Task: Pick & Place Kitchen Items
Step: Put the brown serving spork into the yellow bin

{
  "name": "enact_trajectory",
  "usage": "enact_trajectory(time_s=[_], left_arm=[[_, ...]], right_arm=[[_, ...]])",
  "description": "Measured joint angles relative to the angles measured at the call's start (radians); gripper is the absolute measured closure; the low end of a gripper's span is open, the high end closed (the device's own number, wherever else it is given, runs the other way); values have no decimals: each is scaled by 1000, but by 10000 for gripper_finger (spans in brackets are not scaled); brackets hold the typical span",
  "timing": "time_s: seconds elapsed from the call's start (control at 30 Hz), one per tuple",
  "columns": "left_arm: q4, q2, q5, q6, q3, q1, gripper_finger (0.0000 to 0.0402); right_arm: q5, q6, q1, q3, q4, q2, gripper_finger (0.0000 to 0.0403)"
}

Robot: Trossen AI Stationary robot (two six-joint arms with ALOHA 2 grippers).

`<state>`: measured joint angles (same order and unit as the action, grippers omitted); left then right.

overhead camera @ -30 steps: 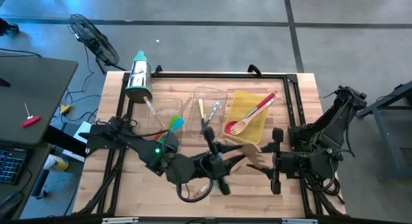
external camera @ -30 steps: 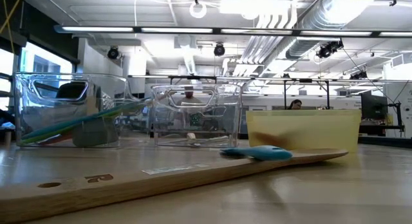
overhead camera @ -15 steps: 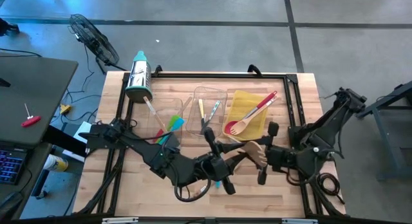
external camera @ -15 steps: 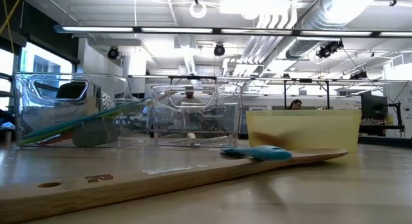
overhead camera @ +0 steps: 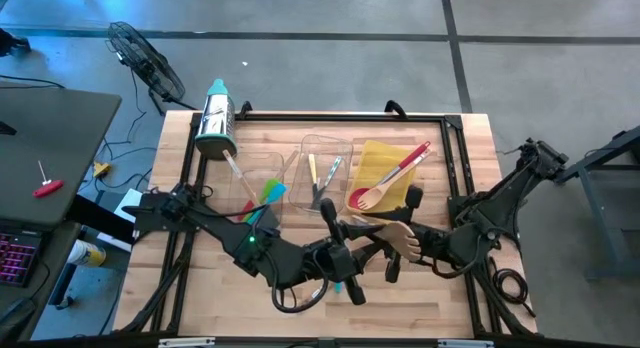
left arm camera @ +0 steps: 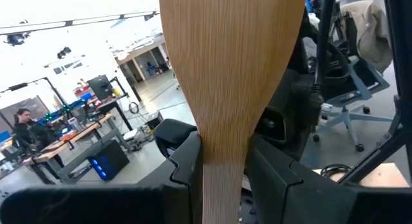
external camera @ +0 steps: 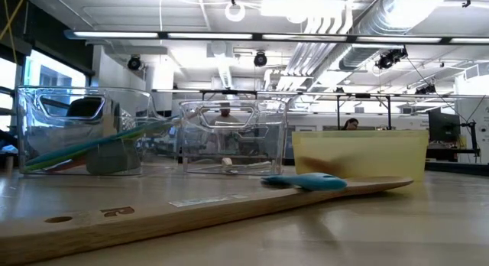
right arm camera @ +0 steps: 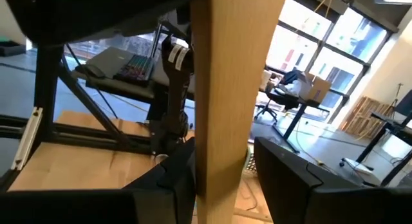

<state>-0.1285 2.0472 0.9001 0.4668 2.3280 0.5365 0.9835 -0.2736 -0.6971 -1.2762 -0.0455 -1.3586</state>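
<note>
A flat, pale wooden fork (overhead camera: 392, 238) is held above the table's front middle, its narrow neck clamped between the left gripper (left arm camera: 222, 169) fingers. The right gripper (right arm camera: 222, 169) is narrowed around the handle, contact uncertain. Its handle is hidden in the high view. A printed mark on another wooden utensil (external camera: 191, 205) is unreadable.

Two clear bins (overhead camera: 262, 163) at table centre, one yellow bin (overhead camera: 372, 158) at their 3 o'clock, one steel cylinder (overhead camera: 215, 118) at 10 o'clock, two red utensils (overhead camera: 408, 162), one teal spatula (overhead camera: 274, 191), one wooden fork (overhead camera: 398, 238), two dark arms (overhead camera: 200, 220), one fan (overhead camera: 150, 63).
</note>
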Motion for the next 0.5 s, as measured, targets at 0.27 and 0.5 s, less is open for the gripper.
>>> enact_trajectory(time_s=[0.27,0.5], left_arm=[[-7,0,1,0,0,-1,315],[-13,0,5,2,0,-2,315]], right_arm=[[15,-20,11,0,-11,0,267],[79,-45,10,0,-1,0,292]])
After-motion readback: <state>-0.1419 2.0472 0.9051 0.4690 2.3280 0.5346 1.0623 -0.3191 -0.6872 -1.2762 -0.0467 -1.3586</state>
